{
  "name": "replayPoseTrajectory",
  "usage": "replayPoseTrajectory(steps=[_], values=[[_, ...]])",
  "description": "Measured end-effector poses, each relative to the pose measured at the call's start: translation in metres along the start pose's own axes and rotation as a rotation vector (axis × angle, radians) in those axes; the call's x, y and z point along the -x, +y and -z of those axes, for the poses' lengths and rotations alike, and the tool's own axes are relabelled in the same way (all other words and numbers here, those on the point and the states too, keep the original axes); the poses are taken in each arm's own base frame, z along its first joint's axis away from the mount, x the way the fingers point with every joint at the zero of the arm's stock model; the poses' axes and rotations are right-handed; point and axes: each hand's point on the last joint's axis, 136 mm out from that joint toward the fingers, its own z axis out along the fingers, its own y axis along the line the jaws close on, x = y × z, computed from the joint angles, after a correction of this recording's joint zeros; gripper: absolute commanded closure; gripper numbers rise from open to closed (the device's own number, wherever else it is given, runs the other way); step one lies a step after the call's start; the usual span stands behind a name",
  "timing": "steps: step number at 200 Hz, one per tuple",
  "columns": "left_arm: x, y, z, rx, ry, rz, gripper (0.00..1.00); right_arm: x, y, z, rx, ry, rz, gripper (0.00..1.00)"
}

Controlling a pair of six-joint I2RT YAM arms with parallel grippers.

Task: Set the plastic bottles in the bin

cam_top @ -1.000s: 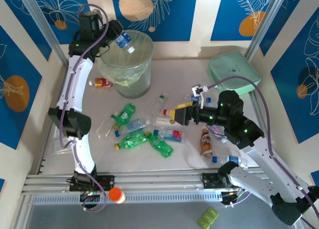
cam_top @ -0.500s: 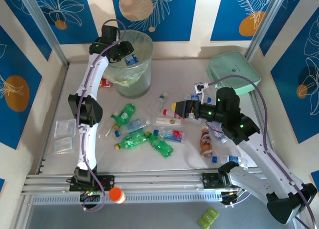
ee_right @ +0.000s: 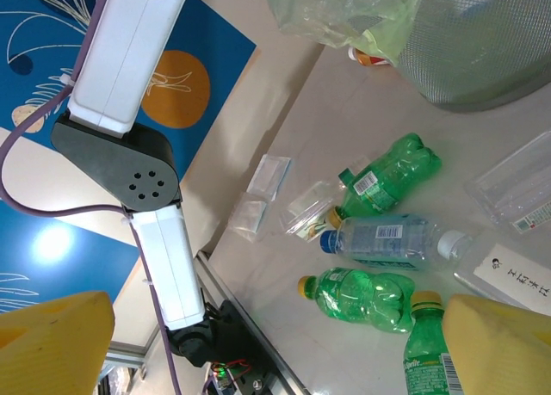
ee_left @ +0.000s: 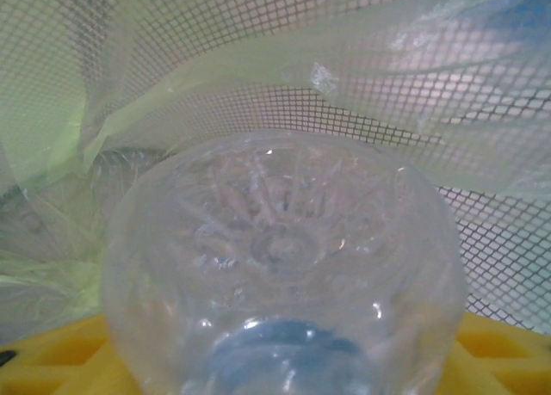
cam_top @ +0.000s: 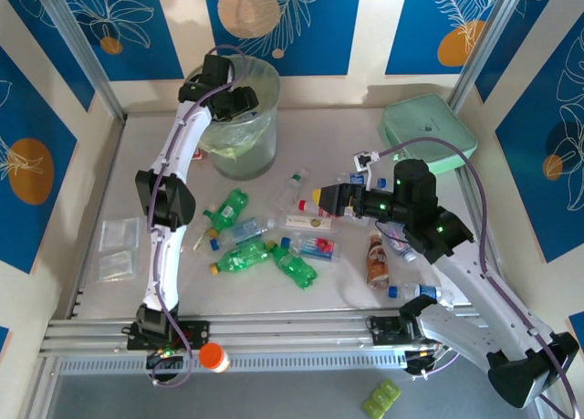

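My left gripper [cam_top: 230, 99] reaches into the bin [cam_top: 239, 154], a tall translucent basket lined with a pale green bag. In the left wrist view a clear bottle [ee_left: 284, 266] with a blue label lies between my yellow fingers [ee_left: 52, 361], base pointing into the bin's mesh and bag [ee_left: 258, 59]; whether it is still gripped is unclear. My right gripper [cam_top: 330, 203] hovers open and empty above the scattered bottles. Green bottles [cam_top: 239, 256] [ee_right: 362, 296], a clear blue-capped one [cam_top: 242, 229] [ee_right: 387, 238] and a brown-labelled one [cam_top: 376, 259] lie on the table.
A mint-green case [cam_top: 429, 131] sits at the back right. Flat clear packets [cam_top: 117, 250] lie at the left. A red-labelled bottle [cam_top: 187, 151] rests beside the bin. The left arm's white links [ee_right: 129, 59] stand between the table edge and the bin.
The left gripper came down from above the bin's rim into its opening, carrying the clear bottle, and its jaws have widened. The right gripper shifted slightly, still open.
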Motion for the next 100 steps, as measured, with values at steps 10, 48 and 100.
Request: replayPoseTrajectory(steps=[10,48,100], values=[[0.000,0.000,0.000,0.000,0.000,-0.004,0.26,0.000,0.000,0.000,0.001,-0.001,0.001,0.02],[0.000,0.000,0.000,0.001,0.000,-0.003,0.22,0.001,0.004,0.004,0.008,-0.010,0.009,0.02],[0.003,-0.009,0.014,-0.024,-0.009,-0.028,0.22,-0.002,0.006,0.013,-0.015,-0.013,0.030,0.02]])
